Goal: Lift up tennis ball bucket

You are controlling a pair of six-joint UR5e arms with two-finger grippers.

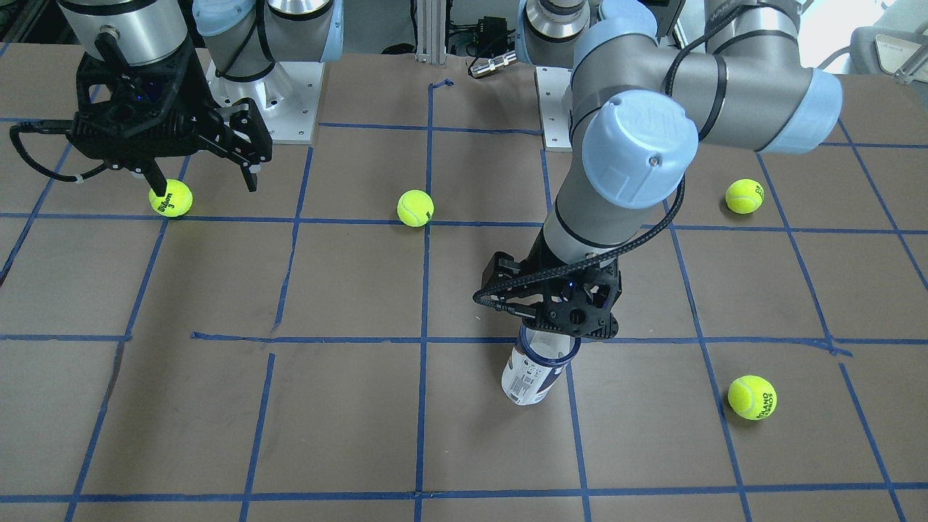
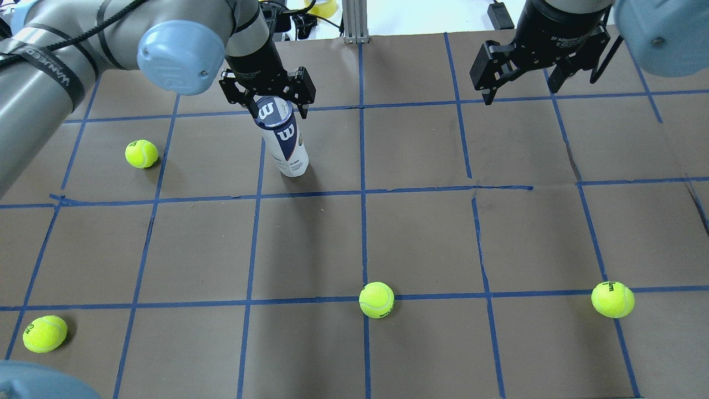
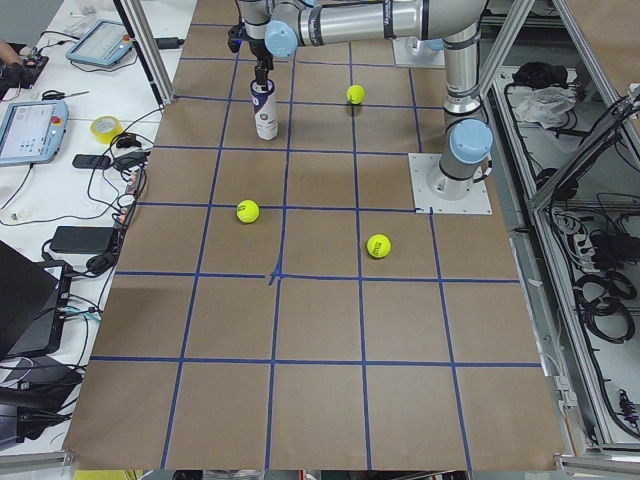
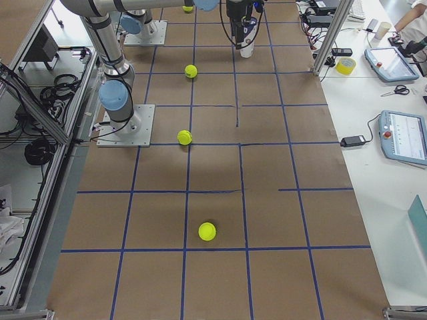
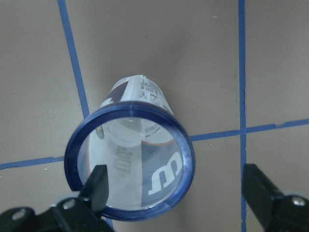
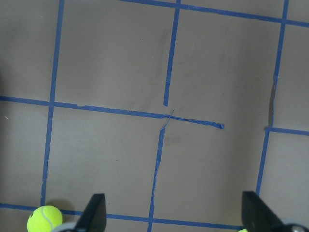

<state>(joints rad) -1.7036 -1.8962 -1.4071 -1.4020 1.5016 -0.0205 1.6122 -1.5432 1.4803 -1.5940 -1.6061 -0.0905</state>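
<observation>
The tennis ball bucket (image 2: 287,143) is a clear tube can with a white and navy "W" label and a dark blue rim. It stands upright on the brown table and also shows in the front view (image 1: 533,373). My left gripper (image 2: 274,104) hangs directly over its open top, open. In the left wrist view the rim (image 5: 188,159) lies between the fingers: one finger (image 5: 98,186) is over the opening, the other (image 5: 258,191) is outside the wall. My right gripper (image 2: 520,91) is open and empty, far from the can.
Several yellow-green tennis balls lie loose on the table: one left of the can (image 2: 141,153), one at the near middle (image 2: 376,300), one at the near right (image 2: 612,299), one at the near left (image 2: 45,333). Bare table lies just below my right gripper (image 1: 204,181).
</observation>
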